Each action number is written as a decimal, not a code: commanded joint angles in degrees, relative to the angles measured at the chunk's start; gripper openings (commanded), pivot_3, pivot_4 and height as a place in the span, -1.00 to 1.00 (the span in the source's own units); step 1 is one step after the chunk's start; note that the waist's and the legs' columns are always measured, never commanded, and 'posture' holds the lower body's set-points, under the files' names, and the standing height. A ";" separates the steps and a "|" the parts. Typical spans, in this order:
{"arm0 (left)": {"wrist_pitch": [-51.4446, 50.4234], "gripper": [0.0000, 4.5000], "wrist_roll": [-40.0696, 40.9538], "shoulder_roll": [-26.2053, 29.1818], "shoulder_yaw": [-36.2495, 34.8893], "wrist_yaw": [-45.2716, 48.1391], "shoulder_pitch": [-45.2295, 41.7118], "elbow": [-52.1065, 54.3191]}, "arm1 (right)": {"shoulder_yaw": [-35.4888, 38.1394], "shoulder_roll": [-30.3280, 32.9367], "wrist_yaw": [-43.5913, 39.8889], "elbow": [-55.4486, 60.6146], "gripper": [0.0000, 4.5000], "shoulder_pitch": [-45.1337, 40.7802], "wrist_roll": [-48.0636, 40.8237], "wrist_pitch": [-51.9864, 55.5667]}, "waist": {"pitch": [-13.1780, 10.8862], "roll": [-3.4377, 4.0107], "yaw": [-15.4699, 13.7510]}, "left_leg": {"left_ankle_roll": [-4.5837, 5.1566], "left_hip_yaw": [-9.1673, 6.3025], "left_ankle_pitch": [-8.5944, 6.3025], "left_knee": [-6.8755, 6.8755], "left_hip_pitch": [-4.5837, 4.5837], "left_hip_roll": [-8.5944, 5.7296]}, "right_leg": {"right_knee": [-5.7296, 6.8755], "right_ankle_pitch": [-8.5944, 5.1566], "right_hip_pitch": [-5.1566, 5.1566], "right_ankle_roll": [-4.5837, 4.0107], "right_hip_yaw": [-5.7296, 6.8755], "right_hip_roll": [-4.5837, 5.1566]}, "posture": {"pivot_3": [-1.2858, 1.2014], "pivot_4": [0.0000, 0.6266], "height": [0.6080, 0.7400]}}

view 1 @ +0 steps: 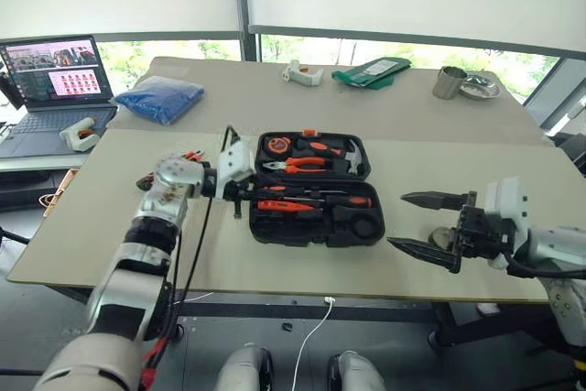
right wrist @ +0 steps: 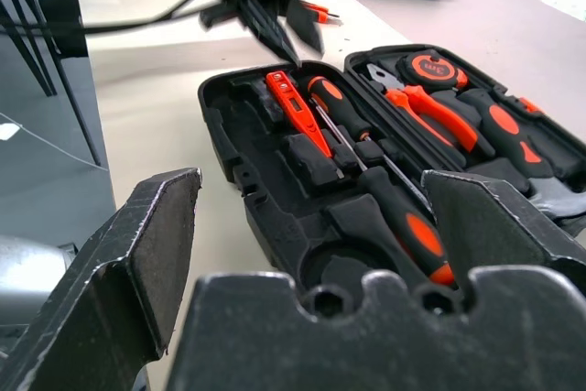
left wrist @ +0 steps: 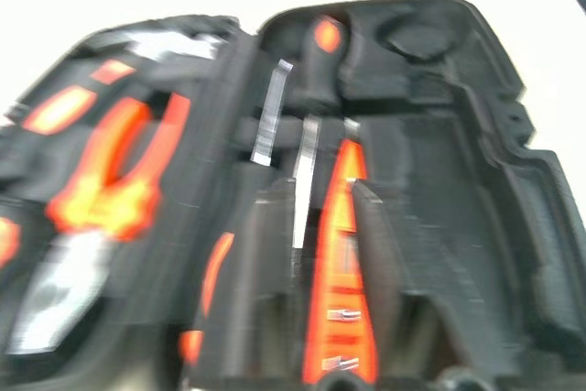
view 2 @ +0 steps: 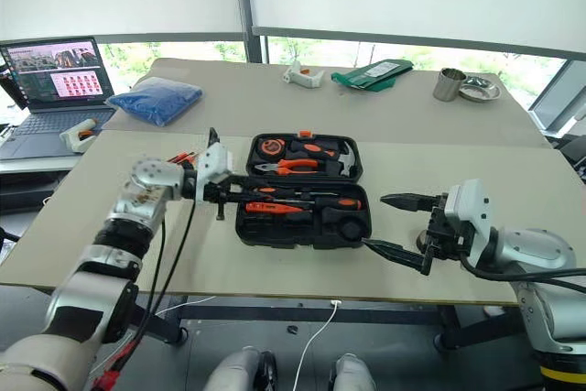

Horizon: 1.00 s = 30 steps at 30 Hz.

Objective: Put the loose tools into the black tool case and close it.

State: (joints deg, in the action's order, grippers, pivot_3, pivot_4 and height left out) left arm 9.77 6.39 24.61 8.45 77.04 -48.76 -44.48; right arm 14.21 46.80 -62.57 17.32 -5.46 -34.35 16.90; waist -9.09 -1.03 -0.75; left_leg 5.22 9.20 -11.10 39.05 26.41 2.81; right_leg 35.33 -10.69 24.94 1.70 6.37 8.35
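Observation:
The black tool case [view 1: 316,241] lies open in the middle of the table. Its near half holds an orange voltage tester [right wrist: 293,107] and two black-and-orange screwdrivers [right wrist: 343,116] in their slots. My left gripper [view 1: 240,191] is partly open at the case's left edge, pointing across the near half, with nothing seen between its fingers. A slim orange tool [right wrist: 320,13] lies on the table just behind that hand. My right gripper [view 1: 396,220] stands wide open to the right of the case, empty and pointing at it.
The case's far half holds pliers [view 1: 298,165], a hammer [view 1: 339,148] and a tape measure [view 1: 279,146]. At the back are a blue bag [view 1: 160,98], a laptop [view 1: 55,75], a green packet [view 1: 371,70] and a metal cup [view 1: 449,82].

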 commanded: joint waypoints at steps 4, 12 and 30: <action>5.06 -0.97 -4.23 -0.57 0.82 -6.57 -0.75 -0.92 | 1.23 0.22 -0.07 0.90 1.00 0.05 -0.17 -0.80 | 0.00 0.00 -0.04 | 0.00 0.00 0.00 0.00 0.00 0.00 | -0.01 0.00 -0.01 0.01 0.00 0.00 | 0.03 -0.52 1.00; 6.61 -0.97 -5.25 -1.12 2.26 -5.19 0.15 -1.94 | 1.64 0.06 0.53 1.69 1.00 1.08 -0.54 -0.56 | 0.00 0.00 -0.06 | 0.00 0.00 0.00 0.00 0.00 0.00 | -0.01 0.01 -0.01 0.01 0.00 0.01 | 0.03 -0.52 1.00; 5.76 -0.97 -3.03 -0.61 -0.90 -7.36 3.21 -2.53 | 0.80 -0.50 1.22 0.70 1.00 0.36 -0.34 -0.92 | 0.02 0.03 0.05 | -0.12 -0.04 -0.07 0.08 -0.15 0.03 | -0.01 -0.02 -0.17 0.13 0.00 0.02 | 0.03 -0.52 1.00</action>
State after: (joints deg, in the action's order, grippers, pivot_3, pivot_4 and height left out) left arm 15.46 1.91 23.20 8.62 68.50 -47.11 -47.82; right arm 14.04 46.40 -61.20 17.41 -4.27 -34.39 16.89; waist -9.08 -1.00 -0.70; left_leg 5.10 9.16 -11.18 39.13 26.26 2.85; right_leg 35.32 -10.71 24.78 1.82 6.37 8.36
